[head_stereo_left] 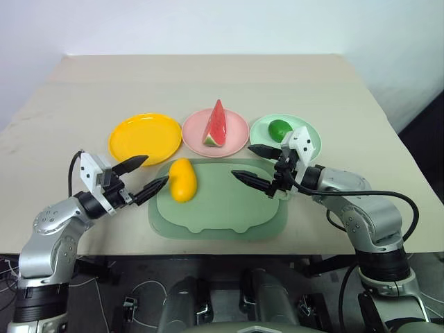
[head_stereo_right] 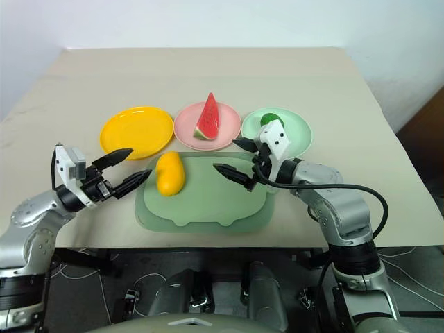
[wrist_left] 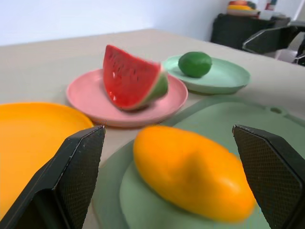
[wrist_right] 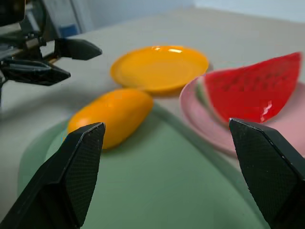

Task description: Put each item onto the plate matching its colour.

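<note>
So, going left to right: the left gripper (head_stereo_left: 148,176) hovers at the mat's left edge with its two black fingers spread wide and nothing between them. Just ahead of its tips lies the yellow oval toy mango (head_stereo_left: 183,180), on the left end of the large pale green rounded-rectangle mat (head_stereo_left: 222,208) — the one fruit not sorted yet. My guess is the pincer is splayed and aimed that way because it's lining up a grab. Beyond the gripper and a bit to its right sits the round yellow-orange plastic plate (head_stereo_left: 144,136), bare, so that's where the mango belongs.

Next over, further out past the mango, the red toy watermelon wedge with green rind (head_stereo_left: 216,125) stands on its rind on the round pink plate (head_stereo_left: 215,132) — colour matched, done as far as I can tell.

Then the right gripper (head_stereo_left: 252,164), also released and empty, fingers wide over the mat's right end, pointing in toward the mango. Just behind it the small round green toy fruit (head_stereo_left: 279,128) rests on the pale mint green plate (head_stereo_left: 285,135), so that one looks finished too.

Count: three fruits, three plates, one mat, two grippers. Two fruits home, one left.
</note>
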Controlling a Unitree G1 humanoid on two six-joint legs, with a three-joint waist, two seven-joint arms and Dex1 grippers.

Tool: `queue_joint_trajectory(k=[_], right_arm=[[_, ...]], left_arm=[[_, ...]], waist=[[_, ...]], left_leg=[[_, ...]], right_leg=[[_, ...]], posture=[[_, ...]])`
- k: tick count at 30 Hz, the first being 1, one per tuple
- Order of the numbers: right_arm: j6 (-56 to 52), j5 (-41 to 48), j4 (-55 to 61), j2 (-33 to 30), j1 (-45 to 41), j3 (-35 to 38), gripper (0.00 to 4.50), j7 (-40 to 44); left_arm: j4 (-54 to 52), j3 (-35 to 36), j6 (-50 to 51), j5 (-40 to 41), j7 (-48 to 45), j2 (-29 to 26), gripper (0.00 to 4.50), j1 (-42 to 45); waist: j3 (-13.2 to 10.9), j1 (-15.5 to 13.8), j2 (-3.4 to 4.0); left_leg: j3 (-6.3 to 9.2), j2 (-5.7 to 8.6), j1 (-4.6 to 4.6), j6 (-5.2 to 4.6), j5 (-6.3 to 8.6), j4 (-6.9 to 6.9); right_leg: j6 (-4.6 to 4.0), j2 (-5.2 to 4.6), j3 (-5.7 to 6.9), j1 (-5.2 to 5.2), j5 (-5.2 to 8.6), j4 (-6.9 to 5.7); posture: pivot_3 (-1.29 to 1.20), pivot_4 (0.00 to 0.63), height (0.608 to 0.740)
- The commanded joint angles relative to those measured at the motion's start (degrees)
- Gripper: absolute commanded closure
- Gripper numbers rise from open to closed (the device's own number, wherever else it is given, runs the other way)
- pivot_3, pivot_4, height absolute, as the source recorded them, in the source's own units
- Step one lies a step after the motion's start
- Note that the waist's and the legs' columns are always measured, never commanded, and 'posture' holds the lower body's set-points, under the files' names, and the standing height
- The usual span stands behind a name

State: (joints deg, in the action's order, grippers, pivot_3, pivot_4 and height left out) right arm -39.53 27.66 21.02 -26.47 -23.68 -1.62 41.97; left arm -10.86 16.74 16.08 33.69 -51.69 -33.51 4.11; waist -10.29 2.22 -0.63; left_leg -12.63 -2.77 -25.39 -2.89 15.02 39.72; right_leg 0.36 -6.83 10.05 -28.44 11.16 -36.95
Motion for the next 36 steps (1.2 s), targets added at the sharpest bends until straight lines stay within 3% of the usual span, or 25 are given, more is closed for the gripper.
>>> queue_joint_trajectory(k=[1,14,28,36], right_arm=[[1.67,0.46,1.84,-0.68,-0.02,0.13,0.08,0.5],[3.69,0.26,-1.71,-1.52,-1.15,0.62,0.08,0.96],[2.77,-0.19,-0.47,-1.61,-1.16,0.36,0.08,-1.59],[2.83,-0.78,-0.63,-2.52,-1.28,0.75,0.08,-2.91]], left_arm=[[-4.59,2.65,1.51,2.76,1.35,-0.87,0.0,-1.19],[-13.46,1.24,22.2,11.66,19.82,2.27,0.0,-1.53],[-5.64,-7.74,31.72,10.37,23.97,5.03,0.0,7.94],[3.19,-11.32,30.92,6.63,25.79,10.49,0.0,15.19]], waist=[[0.0,-0.23,-0.01],[0.0,-1.53,-0.01],[-0.01,-1.62,-0.04],[0.01,-1.7,-0.05]], left_leg=[[0.01,0.0,0.0,0.0,0.0,0.0],[0.03,0.01,0.0,-0.06,0.04,0.02],[0.1,0.01,0.0,-0.06,0.04,0.15],[0.15,0.02,0.0,-0.06,0.04,0.26]], right_leg=[[0.02,0.0,0.0,0.01,0.02,0.0],[0.12,0.03,0.0,0.11,0.09,0.21],[0.12,0.03,0.04,0.19,0.08,0.12],[0.1,0.02,0.07,0.25,0.08,0.08]], posture=[[0.0,0.15,0.696],[0.0,0.15,0.696],[0.0,0.15,0.696],[0.0,0.15,0.696]])
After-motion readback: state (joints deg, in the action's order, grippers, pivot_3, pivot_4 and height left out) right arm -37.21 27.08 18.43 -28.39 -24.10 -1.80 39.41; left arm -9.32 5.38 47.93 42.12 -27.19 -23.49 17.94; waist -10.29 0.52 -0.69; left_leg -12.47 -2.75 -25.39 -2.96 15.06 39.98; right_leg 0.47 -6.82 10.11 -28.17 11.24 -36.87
